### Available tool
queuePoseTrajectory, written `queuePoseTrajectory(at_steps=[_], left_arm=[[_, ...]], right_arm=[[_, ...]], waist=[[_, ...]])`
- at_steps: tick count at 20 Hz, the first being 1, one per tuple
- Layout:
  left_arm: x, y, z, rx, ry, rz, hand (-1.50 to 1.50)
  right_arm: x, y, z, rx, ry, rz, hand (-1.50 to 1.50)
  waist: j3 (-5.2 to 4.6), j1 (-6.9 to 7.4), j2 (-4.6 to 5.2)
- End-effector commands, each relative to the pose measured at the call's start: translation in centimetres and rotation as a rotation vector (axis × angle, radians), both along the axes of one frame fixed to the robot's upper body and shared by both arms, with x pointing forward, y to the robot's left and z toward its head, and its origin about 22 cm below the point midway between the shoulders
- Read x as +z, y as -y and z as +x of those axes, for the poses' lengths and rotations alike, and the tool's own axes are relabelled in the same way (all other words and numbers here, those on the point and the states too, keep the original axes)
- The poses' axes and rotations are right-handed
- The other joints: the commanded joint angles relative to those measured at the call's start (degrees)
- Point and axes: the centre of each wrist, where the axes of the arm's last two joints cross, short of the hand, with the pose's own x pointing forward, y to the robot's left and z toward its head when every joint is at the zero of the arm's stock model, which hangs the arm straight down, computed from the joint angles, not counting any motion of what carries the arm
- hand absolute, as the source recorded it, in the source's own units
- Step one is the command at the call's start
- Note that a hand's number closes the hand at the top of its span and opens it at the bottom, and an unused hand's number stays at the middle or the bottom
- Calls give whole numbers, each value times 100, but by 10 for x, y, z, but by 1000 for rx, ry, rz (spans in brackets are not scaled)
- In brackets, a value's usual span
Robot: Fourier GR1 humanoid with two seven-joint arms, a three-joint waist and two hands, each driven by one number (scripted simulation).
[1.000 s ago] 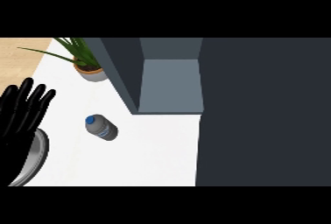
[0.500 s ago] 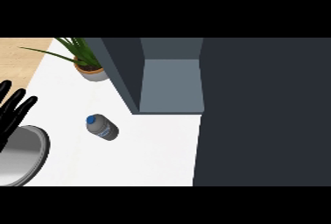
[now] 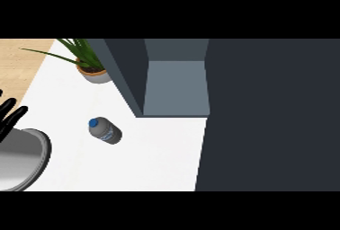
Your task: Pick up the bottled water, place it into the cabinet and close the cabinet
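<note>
I see left hand (image 3: 10,117) at view's left edge, fingers straight and spread, holding nothing, touching nothing I can make out. Right hand out of view. 1 water bottle (image 3: 104,130) with blue cap, standing on white worktop (image 3: 153,152), well apart from hand, near open cabinet (image 3: 174,87). 1 potted plant (image 3: 91,67) beside cabinet. Wood floor (image 3: 19,67) beyond worktop's left edge.

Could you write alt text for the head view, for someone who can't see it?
A bottled water with a blue cap stands on a white counter, beside an open cabinet. A potted plant sits behind it, and the robot's left hand shows, fingers straight, at the left edge.
</note>
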Motion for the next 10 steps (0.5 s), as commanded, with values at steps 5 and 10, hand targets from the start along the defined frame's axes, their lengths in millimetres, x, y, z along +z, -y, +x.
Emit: queuePoseTrajectory(at_steps=[5,10], left_arm=[[-15,12,5,7,-21,118,-150],[-37,7,20,4,-61,124,-150]], right_arm=[[11,-6,-13,-1,7,12,-150],[14,-3,-14,-5,19,-11,-150]], waist=[[0,-17,2],[0,-31,6]])
